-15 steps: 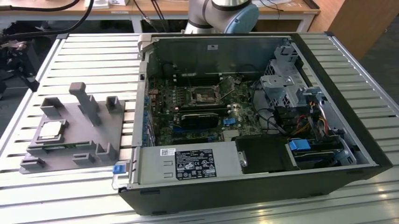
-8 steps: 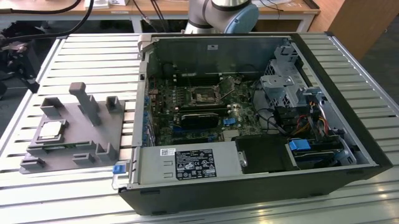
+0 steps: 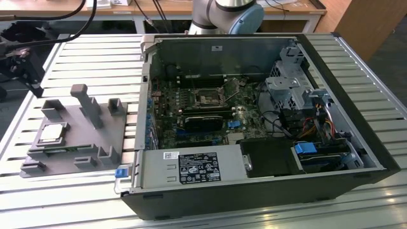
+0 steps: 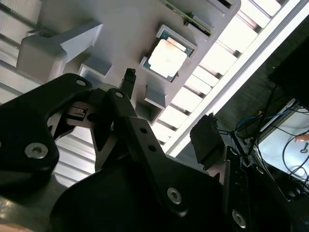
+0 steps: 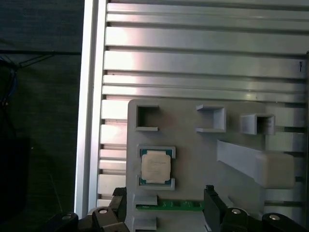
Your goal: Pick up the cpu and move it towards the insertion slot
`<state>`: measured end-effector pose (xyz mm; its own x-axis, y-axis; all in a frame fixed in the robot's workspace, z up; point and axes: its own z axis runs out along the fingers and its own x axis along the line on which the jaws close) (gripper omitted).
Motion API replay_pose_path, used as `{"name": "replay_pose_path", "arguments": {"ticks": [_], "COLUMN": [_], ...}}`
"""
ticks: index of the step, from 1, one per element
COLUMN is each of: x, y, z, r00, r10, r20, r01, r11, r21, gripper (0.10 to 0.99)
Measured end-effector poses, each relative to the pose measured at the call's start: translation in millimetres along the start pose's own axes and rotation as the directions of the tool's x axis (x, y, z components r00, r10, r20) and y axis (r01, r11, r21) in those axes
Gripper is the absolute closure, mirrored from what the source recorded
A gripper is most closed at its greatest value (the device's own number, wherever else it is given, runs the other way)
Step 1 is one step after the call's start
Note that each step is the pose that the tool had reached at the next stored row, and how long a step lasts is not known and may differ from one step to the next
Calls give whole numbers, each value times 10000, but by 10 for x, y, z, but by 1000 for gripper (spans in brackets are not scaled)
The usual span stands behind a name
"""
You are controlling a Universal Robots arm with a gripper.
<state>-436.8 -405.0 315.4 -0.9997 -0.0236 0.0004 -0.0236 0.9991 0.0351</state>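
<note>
On the exterior view's left, the small, flat, square cpu with a shiny silver-grey top [image 3: 52, 132] lay face-up in a shallow nest of the grey plastic fixture plate [image 3: 76, 134]. It was well apart from the square black insertion slot with its thin metal frame [image 3: 208, 98], inside the open black computer case [image 3: 254, 200]. The black two-finger gripper [image 5: 164, 193] hung above the plate, spread and empty. A clean pickup likely needed it centred and squared to opposite chip edges. Being square, the cpu had no long axis; its sides ran parallel to the plate's.
</note>
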Motion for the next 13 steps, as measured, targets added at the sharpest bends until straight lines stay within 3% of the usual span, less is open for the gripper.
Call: {"name": "replay_pose_path", "arguments": {"ticks": [5,13], "x": [5,7], "y": [-3,-5], "z": [74,123], "r00": [10000,10000], "r10": [-1,-1], "r20": [0,-1], "r01": [1,1], "r11": [10000,10000], "r21": [0,1], "gripper": [353,353]}}
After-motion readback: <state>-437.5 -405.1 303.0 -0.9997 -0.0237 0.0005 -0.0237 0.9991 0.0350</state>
